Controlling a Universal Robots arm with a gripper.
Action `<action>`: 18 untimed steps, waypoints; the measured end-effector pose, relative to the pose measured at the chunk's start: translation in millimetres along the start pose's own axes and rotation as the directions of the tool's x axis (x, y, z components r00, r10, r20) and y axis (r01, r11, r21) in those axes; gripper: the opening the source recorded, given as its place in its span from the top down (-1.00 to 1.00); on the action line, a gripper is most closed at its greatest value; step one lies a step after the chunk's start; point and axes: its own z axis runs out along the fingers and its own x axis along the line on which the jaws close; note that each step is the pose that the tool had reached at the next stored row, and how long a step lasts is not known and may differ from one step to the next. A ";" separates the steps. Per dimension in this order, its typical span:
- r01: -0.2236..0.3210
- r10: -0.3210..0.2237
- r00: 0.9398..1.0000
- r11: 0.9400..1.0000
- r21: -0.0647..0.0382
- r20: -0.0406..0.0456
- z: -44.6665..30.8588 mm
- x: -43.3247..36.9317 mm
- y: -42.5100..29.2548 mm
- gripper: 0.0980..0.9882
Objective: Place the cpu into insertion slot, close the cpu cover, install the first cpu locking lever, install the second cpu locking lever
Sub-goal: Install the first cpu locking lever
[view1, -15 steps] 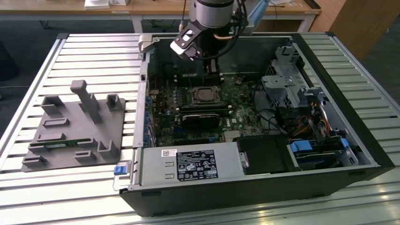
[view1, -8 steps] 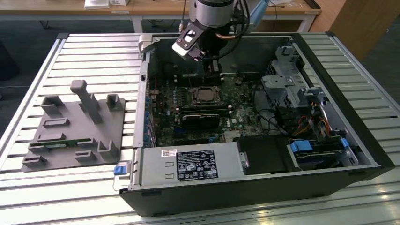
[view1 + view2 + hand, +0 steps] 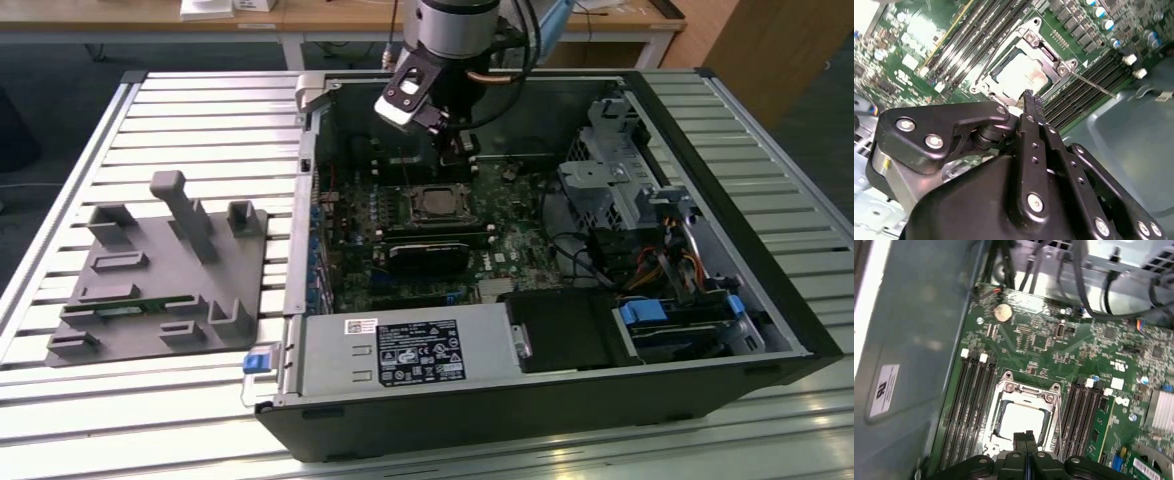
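Inside an open black computer case [image 3: 534, 420], the black gripper [image 3: 1029, 97] hung pinched closed and empty above the silver-grey square cpu [image 3: 1021, 420], seated mid-board under its lowered dark-silver cpu cover [image 3: 1026, 388]; locking the thin wire lever [image 3: 1094, 84] seemingly needed a precise press.
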 end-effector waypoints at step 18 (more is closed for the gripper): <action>0.316 -0.316 0.949 0.949 0.004 -0.008 0.7 0.0 0.0 0.98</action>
